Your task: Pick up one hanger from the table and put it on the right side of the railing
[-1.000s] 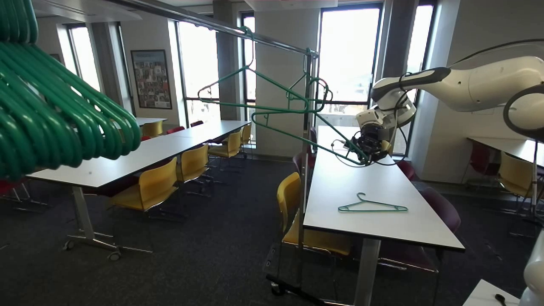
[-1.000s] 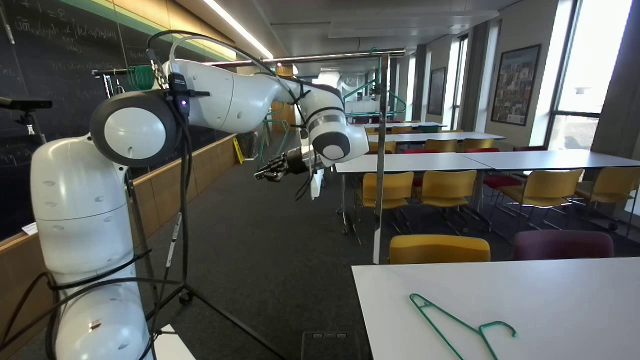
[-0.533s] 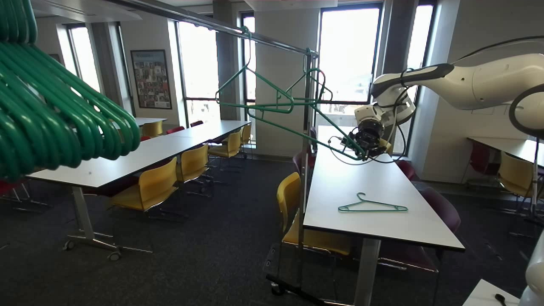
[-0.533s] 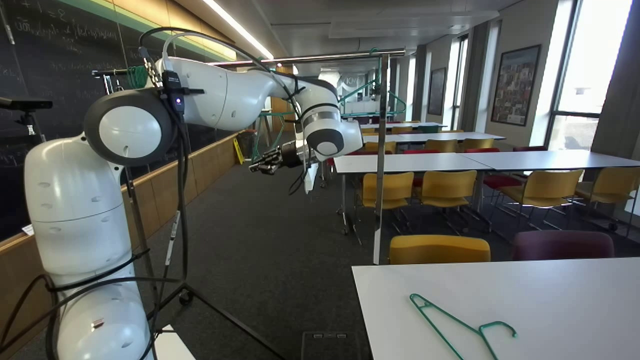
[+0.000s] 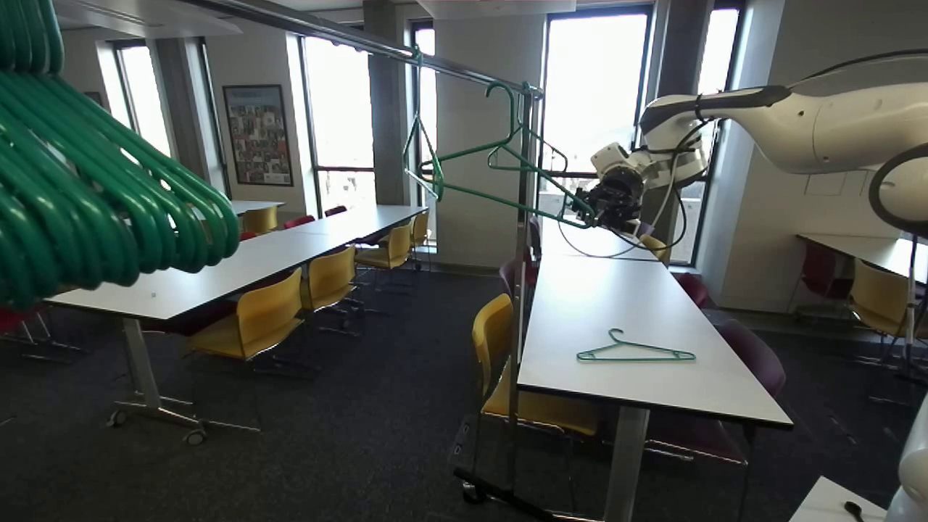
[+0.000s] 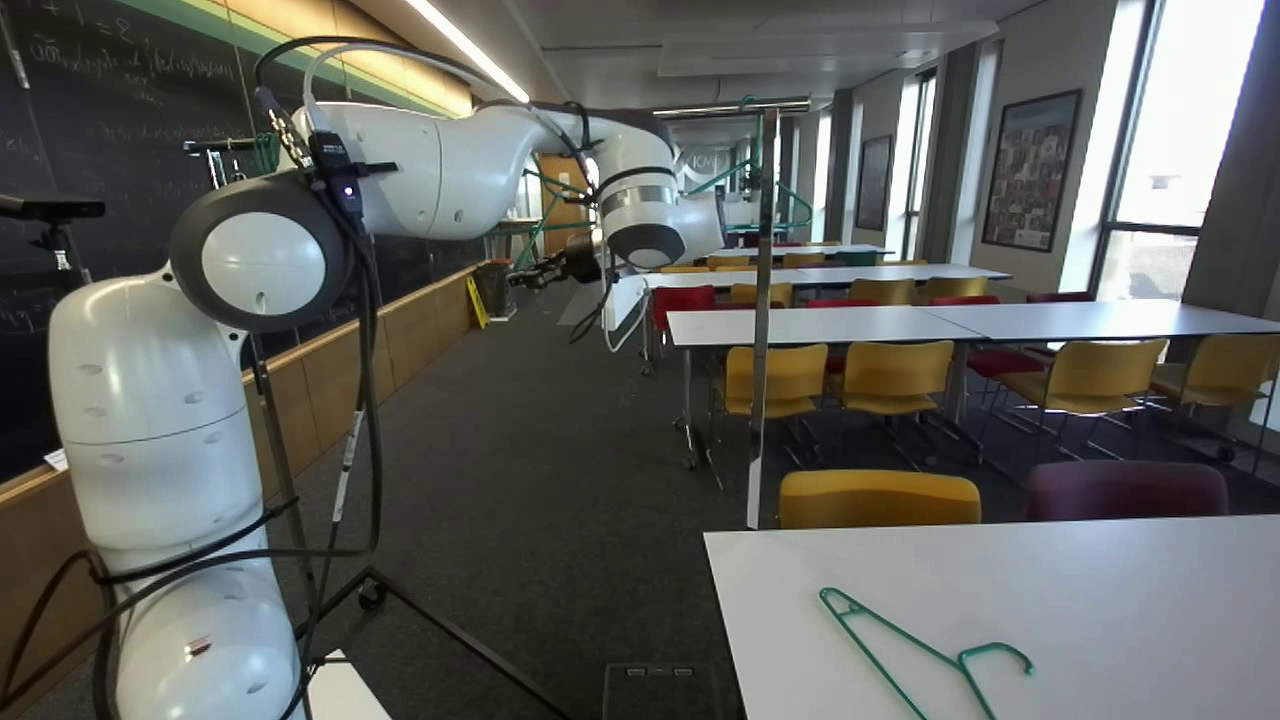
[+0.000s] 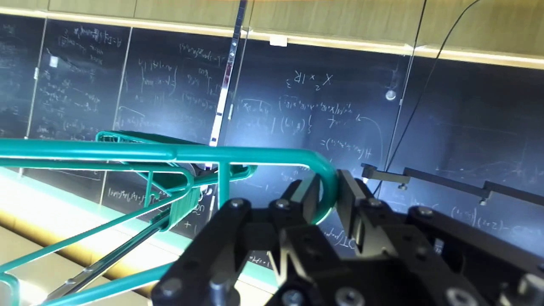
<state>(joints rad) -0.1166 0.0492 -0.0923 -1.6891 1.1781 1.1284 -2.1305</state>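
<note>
My gripper is shut on one corner of a green hanger, held raised beyond the railing's upright pole. In the wrist view the fingers pinch the bent end of this hanger. Its hook points up, a little below the railing and apart from it in the picture; depth is unclear. Its far corner overlaps a hanger hanging on the railing; I cannot tell if they touch. Another hanger hangs by the railing's end. One more hanger lies on the white table.
A dense row of blurry green hangers fills the near left, close to the camera. The railing's upright pole stands beside the table. Yellow chairs stand round the tables. Cables hang from the arm. A blackboard is behind.
My gripper and the held hanger have risen and moved left in an exterior view. The held hanger's hook has risen towards railing height. The hanger on the railing has turned nearly edge-on.
</note>
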